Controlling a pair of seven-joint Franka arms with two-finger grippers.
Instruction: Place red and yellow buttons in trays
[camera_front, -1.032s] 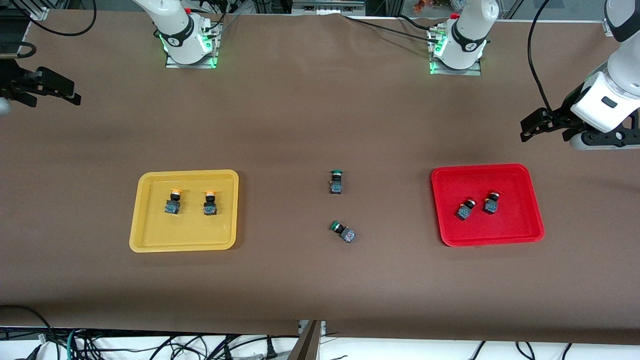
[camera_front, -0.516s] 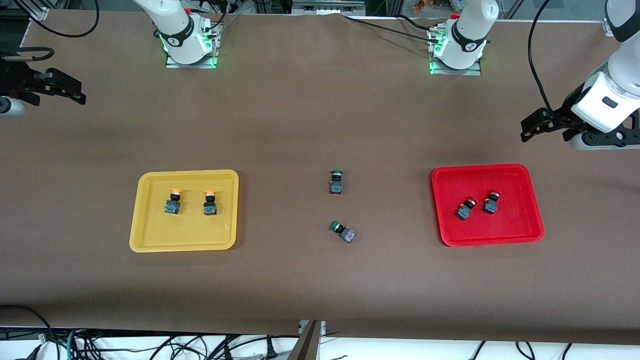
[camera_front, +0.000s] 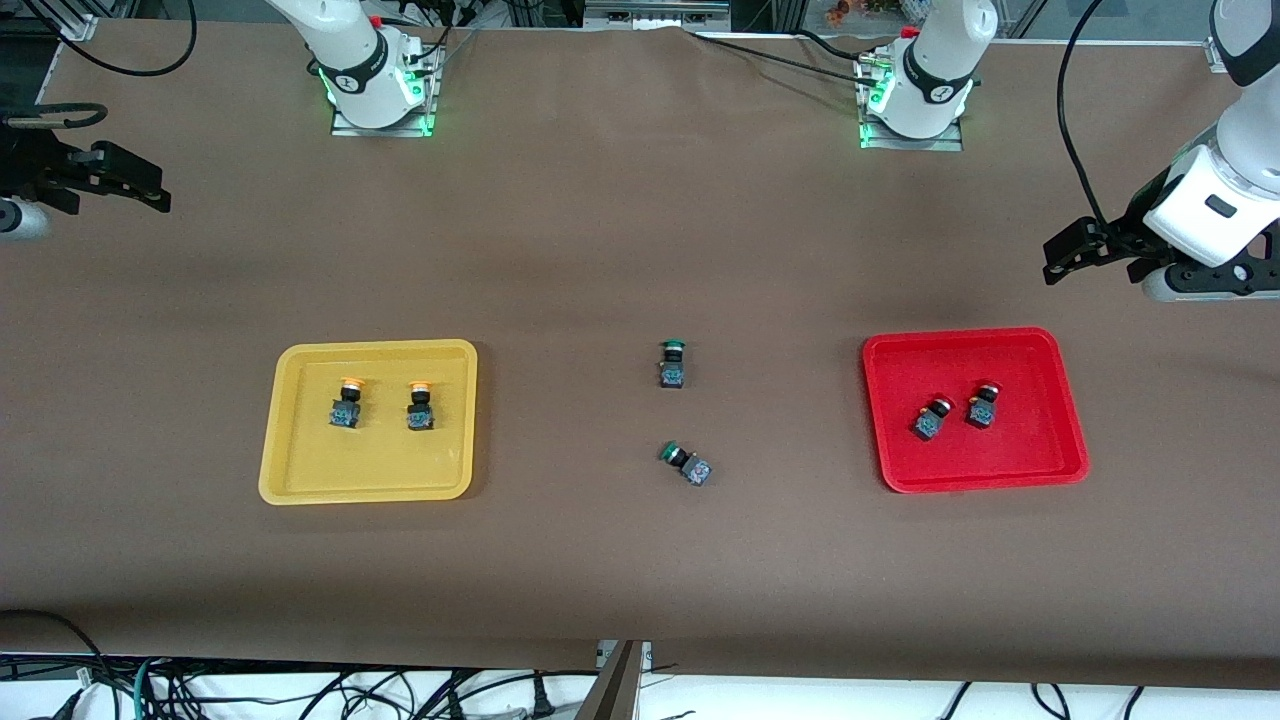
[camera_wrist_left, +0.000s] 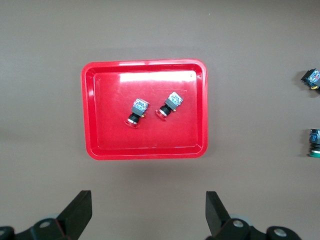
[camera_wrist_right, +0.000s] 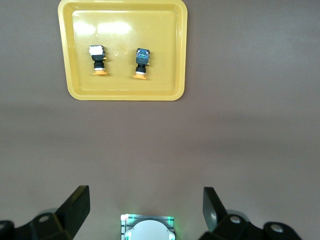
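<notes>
Two yellow-capped buttons (camera_front: 346, 402) (camera_front: 420, 406) lie in the yellow tray (camera_front: 300, 470) toward the right arm's end. Two red-capped buttons (camera_front: 930, 417) (camera_front: 983, 407) lie in the red tray (camera_front: 1040, 460) toward the left arm's end. My left gripper (camera_front: 1052, 258) is open and empty, up in the air over bare table beside the red tray (camera_wrist_left: 100, 145). The red buttons (camera_wrist_left: 137, 111) (camera_wrist_left: 170, 104) show in its wrist view past the gripper (camera_wrist_left: 149, 210). My right gripper (camera_front: 160, 192) is open and empty, high over the table's end. Its wrist view shows the gripper (camera_wrist_right: 145, 210), the yellow tray (camera_wrist_right: 125, 87) and the buttons (camera_wrist_right: 97, 59) (camera_wrist_right: 141, 62).
Two green-capped switches (camera_front: 672, 363) (camera_front: 686, 463) lie on the brown table between the trays, one nearer the front camera. They show in the left wrist view (camera_wrist_left: 312, 79) (camera_wrist_left: 314, 142). The arm bases (camera_front: 380, 85) (camera_front: 915, 100) stand along the table's edge.
My right gripper has come down slightly over the table's end. The left gripper, the buttons and the trays have not visibly moved.
</notes>
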